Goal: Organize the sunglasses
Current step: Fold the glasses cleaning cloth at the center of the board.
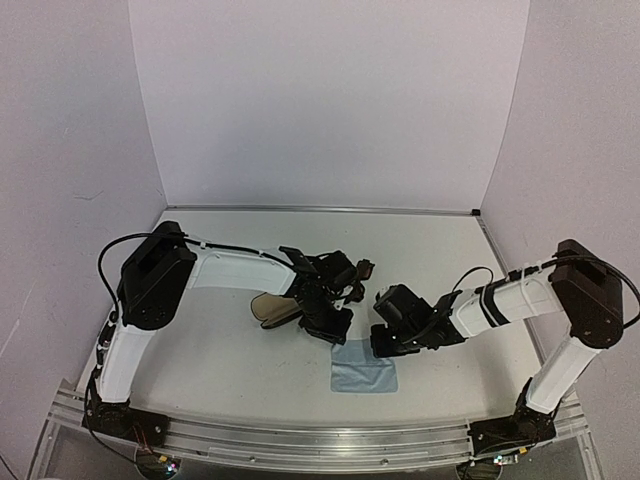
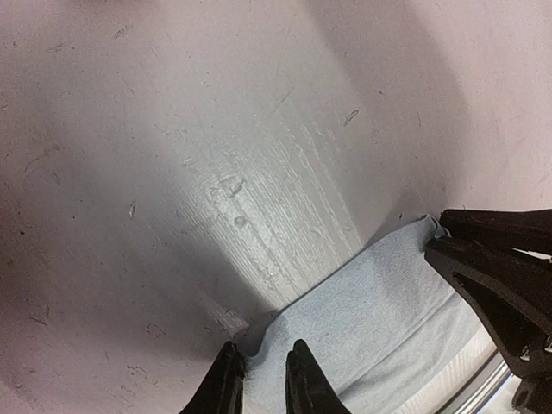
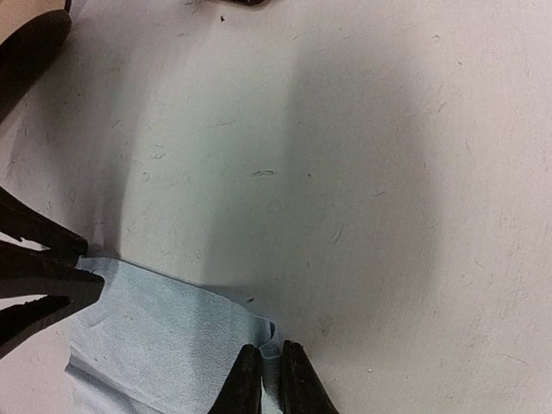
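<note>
The light blue cloth (image 1: 363, 370) lies flat near the table's front centre. My right gripper (image 3: 270, 373) is shut on its far right corner, which puckers up between the fingertips; this gripper also shows in the top view (image 1: 382, 345). My left gripper (image 2: 260, 377) is at the cloth's (image 2: 379, 302) far left corner with its jaws a little apart, straddling the corner; from above it shows at the cloth's edge (image 1: 335, 330). The black oval case (image 1: 270, 308) lies open, tan lining up, left of my left gripper. The sunglasses (image 1: 362, 269) show as a small dark brown shape behind the left wrist.
My right gripper's fingers (image 2: 500, 276) show at the right edge of the left wrist view. My left gripper's fingers (image 3: 39, 280) show at the left edge of the right wrist view. White walls close the table at the back and sides.
</note>
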Available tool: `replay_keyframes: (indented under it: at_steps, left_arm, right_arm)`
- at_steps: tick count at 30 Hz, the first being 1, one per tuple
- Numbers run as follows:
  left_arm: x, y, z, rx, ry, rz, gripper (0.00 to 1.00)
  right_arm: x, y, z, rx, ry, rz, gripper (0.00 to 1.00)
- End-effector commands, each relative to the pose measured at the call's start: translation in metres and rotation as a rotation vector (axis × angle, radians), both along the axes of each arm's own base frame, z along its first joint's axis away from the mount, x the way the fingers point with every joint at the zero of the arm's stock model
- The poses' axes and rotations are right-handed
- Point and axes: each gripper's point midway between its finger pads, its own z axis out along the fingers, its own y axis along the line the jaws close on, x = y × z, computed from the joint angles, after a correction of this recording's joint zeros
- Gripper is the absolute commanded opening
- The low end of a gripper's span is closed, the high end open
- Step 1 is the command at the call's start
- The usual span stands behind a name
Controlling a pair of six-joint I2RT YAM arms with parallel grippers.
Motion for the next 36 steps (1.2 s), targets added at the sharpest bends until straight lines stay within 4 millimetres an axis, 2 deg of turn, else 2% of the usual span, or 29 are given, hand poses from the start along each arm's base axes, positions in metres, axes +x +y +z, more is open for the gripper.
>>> replay_keyframes:
  at_steps: [1,3,4,12,22,27,36]
  left_arm:
    - [-0.035,0.073,-0.088,0.348,0.102,-0.019,0.12]
    - [-0.036,0.074,-0.089,0.353,0.099,-0.020,0.01]
    - [-0.035,0.075,-0.088,0.356,0.095,-0.020,0.00]
    - [-0.024,0.084,-0.078,0.386,0.015,-0.007,0.00]
    - [0.008,0.084,-0.050,0.404,-0.147,0.010,0.00]
    - [0.022,0.087,-0.044,0.400,-0.186,0.038,0.00]
    - [0.024,0.077,-0.038,0.328,-0.201,0.050,0.00]
  right_arm:
    - [-0.035,-0.024,-0.026,-0.094,0.135,0.031,0.10]
    - [-0.034,-0.024,-0.026,-0.095,0.131,0.029,0.10]
    - [-0.034,-0.025,-0.025,-0.093,0.129,0.029,0.10]
    - [-0.029,-0.023,-0.017,-0.091,0.102,0.024,0.10]
    - [-0.003,-0.006,0.009,-0.101,0.014,0.034,0.10]
    - [0.012,0.002,0.018,-0.116,-0.026,0.032,0.10]
    - [0.027,0.017,0.027,-0.097,-0.065,0.053,0.01]
